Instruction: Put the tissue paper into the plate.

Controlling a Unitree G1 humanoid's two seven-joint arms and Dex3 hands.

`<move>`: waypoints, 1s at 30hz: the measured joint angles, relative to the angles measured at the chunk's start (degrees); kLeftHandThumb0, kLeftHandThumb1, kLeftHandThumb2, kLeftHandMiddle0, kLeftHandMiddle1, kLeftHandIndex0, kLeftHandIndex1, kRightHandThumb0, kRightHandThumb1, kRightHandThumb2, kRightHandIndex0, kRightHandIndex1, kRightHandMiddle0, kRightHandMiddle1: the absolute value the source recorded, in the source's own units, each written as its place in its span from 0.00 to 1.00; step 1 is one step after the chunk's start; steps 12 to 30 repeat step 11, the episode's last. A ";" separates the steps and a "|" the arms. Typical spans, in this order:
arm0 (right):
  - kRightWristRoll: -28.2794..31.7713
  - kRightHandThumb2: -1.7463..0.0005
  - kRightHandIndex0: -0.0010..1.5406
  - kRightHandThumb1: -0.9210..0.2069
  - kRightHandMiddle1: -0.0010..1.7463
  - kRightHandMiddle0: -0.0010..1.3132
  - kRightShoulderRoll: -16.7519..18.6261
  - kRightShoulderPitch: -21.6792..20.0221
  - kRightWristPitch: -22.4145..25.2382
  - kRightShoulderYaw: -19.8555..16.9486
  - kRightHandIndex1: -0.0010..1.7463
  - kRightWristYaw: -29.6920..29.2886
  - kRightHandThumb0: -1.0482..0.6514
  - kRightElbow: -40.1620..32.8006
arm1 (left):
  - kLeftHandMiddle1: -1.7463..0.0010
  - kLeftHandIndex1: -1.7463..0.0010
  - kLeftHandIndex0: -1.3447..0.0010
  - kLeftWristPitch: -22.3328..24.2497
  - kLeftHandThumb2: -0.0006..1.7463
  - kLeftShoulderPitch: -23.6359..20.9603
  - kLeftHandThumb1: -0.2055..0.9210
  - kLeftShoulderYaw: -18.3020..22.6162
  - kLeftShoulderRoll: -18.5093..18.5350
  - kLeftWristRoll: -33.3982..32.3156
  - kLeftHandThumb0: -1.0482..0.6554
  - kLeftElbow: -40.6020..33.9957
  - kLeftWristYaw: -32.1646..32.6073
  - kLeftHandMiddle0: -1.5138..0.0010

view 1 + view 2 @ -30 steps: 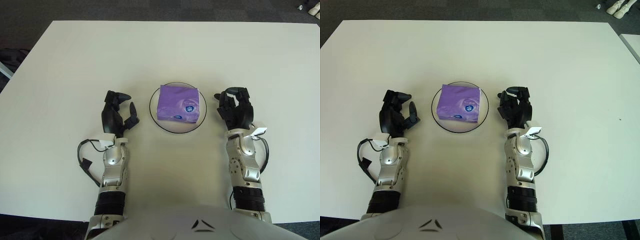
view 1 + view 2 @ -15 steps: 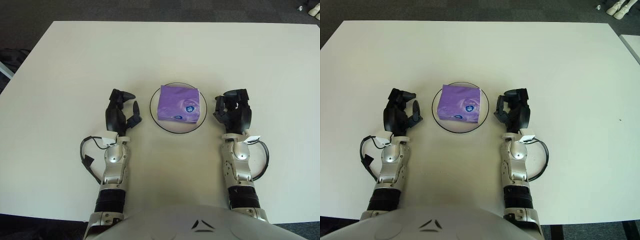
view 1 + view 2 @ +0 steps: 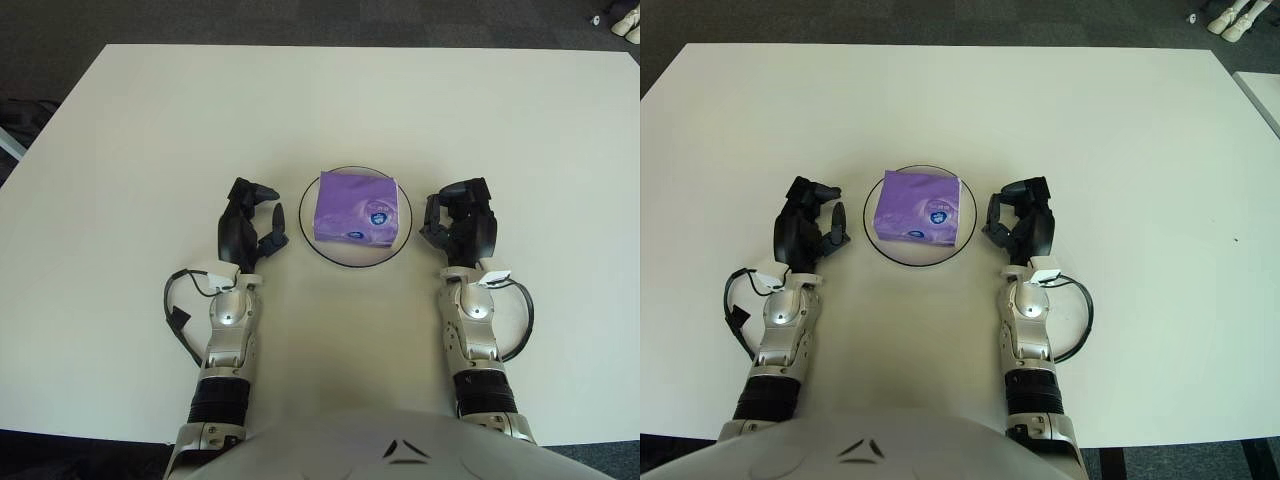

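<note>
So the purple tissue paper pack [image 3: 357, 207] is already sitting in the plate [image 3: 308, 232], flat, with its little round blue and white label facing up near the pack's front right corner. It fills most of the plate, and the thin dark rim shows nearly all the way around it. The plate itself sits around the middle of the white table [image 3: 150, 120], a bit closer to the front edge than the far one.

The left hand [image 3: 248, 225] is just beside the plate on its left, not touching it as far as I can see. Its dark fingers [image 3: 262, 192] are loosely apart, partly bent, with nothing between them. One finger pokes out toward the plate rim but stops short.

The right hand [image 3: 462, 226] is on the other side, just beside the plate's right rim, also apart from it. Its fingers are bent inward a bit but relaxed, and it's got nothing in it either. A small white tag sticks out at the wrist.

Both forearms come up from the front edge of the table, silver with black cuffs. There's a black cable [image 3: 178, 310] looped out to the left of the left wrist and another loop by the right wrist. I can't tell if either hand is actually resting on the table or just above it.
</note>
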 measured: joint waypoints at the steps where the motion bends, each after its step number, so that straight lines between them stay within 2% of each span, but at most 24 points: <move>1: -0.12 0.40 0.46 0.35 1.00 0.34 0.00 0.00 -0.09 0.03 0.93 -0.04 0.37 0.04 | 0.17 0.00 0.71 -0.05 0.55 -0.01 0.72 -0.01 0.06 -0.13 0.38 0.01 -0.33 0.57; 11: -0.73 0.39 0.46 0.35 1.00 0.34 0.00 0.01 -0.32 0.08 0.93 -0.64 0.37 0.15 | 0.20 0.00 0.70 0.16 0.56 -0.04 0.71 -0.04 -0.27 -0.54 0.38 -0.07 -0.65 0.60; 30: -0.73 0.39 0.46 0.35 1.00 0.34 0.00 0.01 -0.32 0.08 0.93 -0.64 0.37 0.15 | 0.20 0.00 0.70 0.16 0.56 -0.04 0.71 -0.04 -0.27 -0.54 0.38 -0.07 -0.65 0.60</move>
